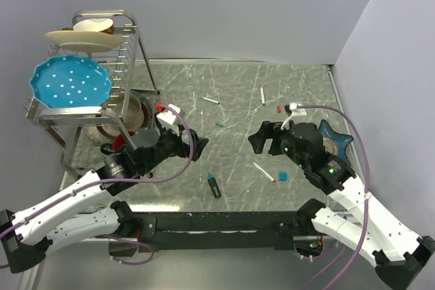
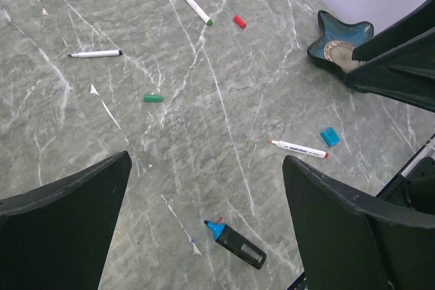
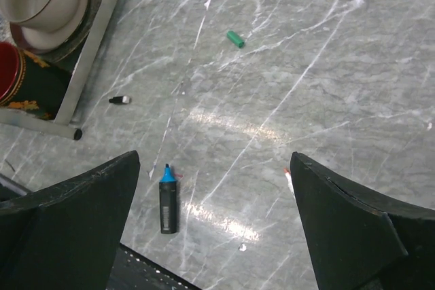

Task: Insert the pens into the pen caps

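Marble table [image 1: 299,93] lay strewn with pens [image 1: 264,171] and caps [image 1: 281,176] — black pen [image 1: 214,186] loose, green cap [image 1: 219,124] apart — my left gripper [image 1: 198,147] and right gripper [image 1: 257,139] were both spread wide, holding nothing.

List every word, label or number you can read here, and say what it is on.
No text here is legible.
Red-tipped pen: blue print along its white barrel, too small to read.
Black marker: faint marks on its body, too blurred to read.

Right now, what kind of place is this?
Probably a robot test bench set up like a kitchen counter: a dish rack holding a blue plate, a marbled table, plain walls.
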Controlling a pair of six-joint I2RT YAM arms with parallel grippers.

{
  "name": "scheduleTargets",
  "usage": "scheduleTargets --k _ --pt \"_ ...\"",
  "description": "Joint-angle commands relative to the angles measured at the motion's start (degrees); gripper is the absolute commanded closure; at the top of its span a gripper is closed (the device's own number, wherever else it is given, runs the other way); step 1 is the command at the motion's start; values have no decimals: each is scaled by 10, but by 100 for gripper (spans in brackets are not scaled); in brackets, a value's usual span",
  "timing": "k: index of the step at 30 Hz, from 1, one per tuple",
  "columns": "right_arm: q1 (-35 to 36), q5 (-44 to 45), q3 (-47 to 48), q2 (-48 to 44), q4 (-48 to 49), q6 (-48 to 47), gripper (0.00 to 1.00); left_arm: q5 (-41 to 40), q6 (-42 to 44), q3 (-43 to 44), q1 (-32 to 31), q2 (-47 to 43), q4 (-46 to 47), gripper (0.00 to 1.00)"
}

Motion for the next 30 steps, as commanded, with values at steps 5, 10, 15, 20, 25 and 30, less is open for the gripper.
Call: scheduleTargets --k 5,10,15,20,25,30 --pt "-1 56 9 6 -14 36 0 7 -5 21 0 -11 14 1" --pt "-2 70 18 71 -76 80 0 16 -8 20 0 -13 18 1" --pt "0 99 62 208 -159 99 12 24 -11 23 0 -12 14 0" --pt "0 114 68 313 -175 95 25 30 -12 27 0 -14 9 1" --pt "-1 77 50 340 -145 72 39 33 -12 21 0 -24 17 1" --pt "-1 55 33 375 -122 56 44 34 -11 19 0 -31 20 1"
